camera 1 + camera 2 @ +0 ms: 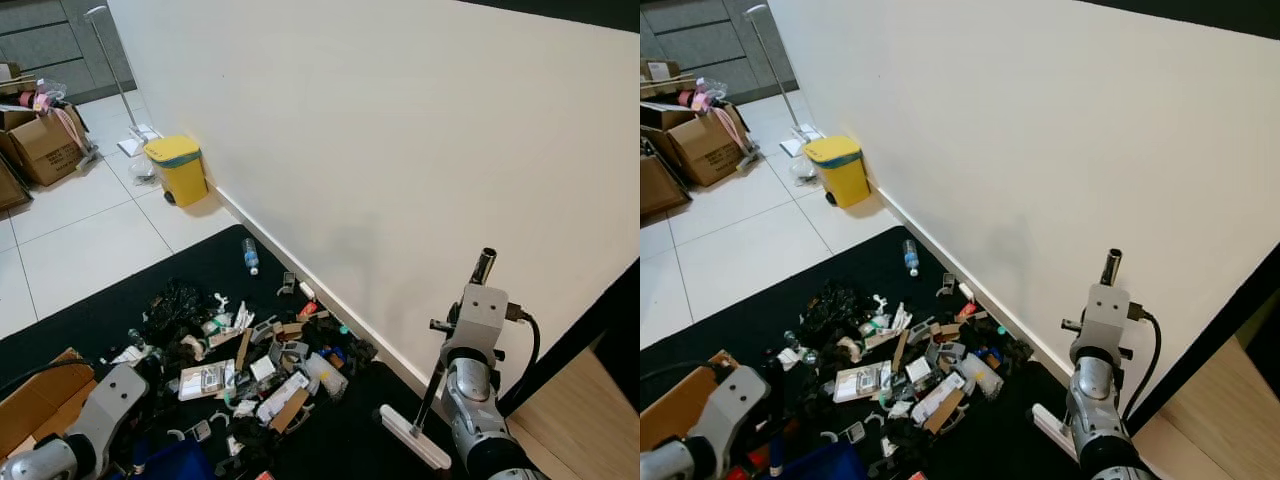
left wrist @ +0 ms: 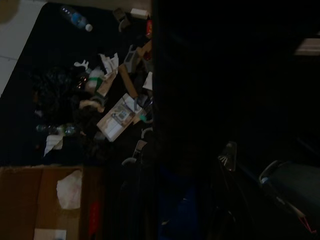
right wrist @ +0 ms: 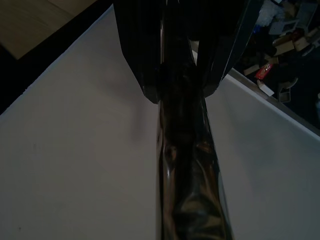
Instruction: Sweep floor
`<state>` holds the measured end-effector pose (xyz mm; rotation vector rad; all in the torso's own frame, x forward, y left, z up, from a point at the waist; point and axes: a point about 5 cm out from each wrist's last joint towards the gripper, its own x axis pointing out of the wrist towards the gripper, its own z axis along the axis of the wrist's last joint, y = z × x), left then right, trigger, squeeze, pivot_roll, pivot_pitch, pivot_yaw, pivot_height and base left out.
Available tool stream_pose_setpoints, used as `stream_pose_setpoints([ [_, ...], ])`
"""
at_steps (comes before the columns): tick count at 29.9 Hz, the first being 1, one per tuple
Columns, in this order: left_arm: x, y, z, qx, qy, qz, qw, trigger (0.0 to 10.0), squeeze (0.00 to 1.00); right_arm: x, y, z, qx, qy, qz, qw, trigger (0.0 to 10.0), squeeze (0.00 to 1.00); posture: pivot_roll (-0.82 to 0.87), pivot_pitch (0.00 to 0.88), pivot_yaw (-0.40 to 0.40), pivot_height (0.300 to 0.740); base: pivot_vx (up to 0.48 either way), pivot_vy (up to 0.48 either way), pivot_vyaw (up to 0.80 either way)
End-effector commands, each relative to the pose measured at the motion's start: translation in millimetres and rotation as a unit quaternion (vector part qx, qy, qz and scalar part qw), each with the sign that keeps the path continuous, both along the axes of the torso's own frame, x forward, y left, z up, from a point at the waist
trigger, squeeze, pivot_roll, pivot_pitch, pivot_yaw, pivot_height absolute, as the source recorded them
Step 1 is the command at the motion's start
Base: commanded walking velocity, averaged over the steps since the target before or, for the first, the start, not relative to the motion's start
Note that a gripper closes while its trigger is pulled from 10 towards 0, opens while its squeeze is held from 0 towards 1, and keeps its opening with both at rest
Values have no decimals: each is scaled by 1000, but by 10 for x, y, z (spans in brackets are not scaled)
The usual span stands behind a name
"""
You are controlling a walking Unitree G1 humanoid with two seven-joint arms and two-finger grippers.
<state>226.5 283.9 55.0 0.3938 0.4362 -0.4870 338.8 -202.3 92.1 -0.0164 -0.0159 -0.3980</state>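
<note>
The right end effector point(image 3: 180, 65) is clamped on the dark handle of a broom point(image 1: 437, 385); in the right wrist view its two black fingers point(image 3: 137, 60) sit on either side of the glossy pole. The pole slants down to a white broom head point(image 1: 413, 437) resting on the black mat point(image 1: 90, 320) near the white wall point(image 1: 400, 150). The left end effector point(image 2: 150, 200) hangs low over the mat's near edge, too dark in its wrist view to tell whether its fingers are apart or together.

A pile of litter point(image 1: 250, 365) lies on the mat beside the wall's baseboard: scraps of cardboard, paper, black plastic and small packets. A plastic bottle point(image 1: 250, 256) lies apart from it, nearer the mat's far edge. On the white tiles beyond stands a yellow bin point(image 1: 179, 169), lid shut, against the wall. An open cardboard box point(image 1: 35, 405) sits at the mat's left edge, with a crumpled white paper point(image 2: 69, 188) inside. More cardboard boxes point(image 1: 40, 145) stand farther off, holding mixed items.
</note>
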Motion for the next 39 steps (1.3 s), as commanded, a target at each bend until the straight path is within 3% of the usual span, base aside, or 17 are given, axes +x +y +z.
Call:
stream_pose_setpoints([
  [1,-128,-122,-192,-19,46,-22,999,10000,0,-3,-22,44,-7,-15,-1,1000,10000,0,117,176,37,740,0,0,0],
  [2,-207,-136,-255,-4,61,-45,997,10000,0,-4,-25,47,-7,-16,-2,1000,10000,0,116,178,37,740,0,0,0],
  [6,-183,-178,-295,-5,51,-44,998,10000,0,1,-20,43,7,-15,-3,1000,10000,0,124,188,29,740,0,0,0],
  [9,25,-349,-227,-45,6,-36,998,10000,0,36,8,35,57,-12,-5,998,10000,0,123,190,22,740,0,0,0],
  [10,25,-349,-227,-45,6,-36,998,10000,0,36,8,35,57,-12,-5,998,10000,0,123,190,22,740,0,0,0],
  [11,164,-457,-134,-71,-19,-40,996,10000,0,71,31,72,69,-18,-5,997,10000,0,120,189,25,740,0,0,0],
  [13,210,-493,-98,-80,-27,-43,996,10000,0,85,40,89,73,-20,-6,997,10000,0,120,189,25,740,0,0,0],
  [15,381,-621,67,-115,-55,-55,990,10000,0,141,69,182,67,-34,-1,997,10000,0,108,185,31,740,0,0,0],
  [21,529,-759,215,-134,-76,-86,984,10000,0,182,97,255,59,-44,3,997,10000,0,99,182,39,740,0,0,0],
  [25,533,-802,175,-134,-66,-99,984,10000,0,174,104,246,55,-44,5,998,10000,0,95,181,42,740,0,0,0],
  [33,478,-831,27,-79,-57,-117,988,10000,0,127,31,177,42,-34,-7,999,10000,0,98,182,45,740,0,0,0],
  [39,405,-800,-16,-69,-18,-160,985,10000,0,132,-40,208,-1,-32,-25,999,10000,0,103,192,50,740,0,0,0],
])
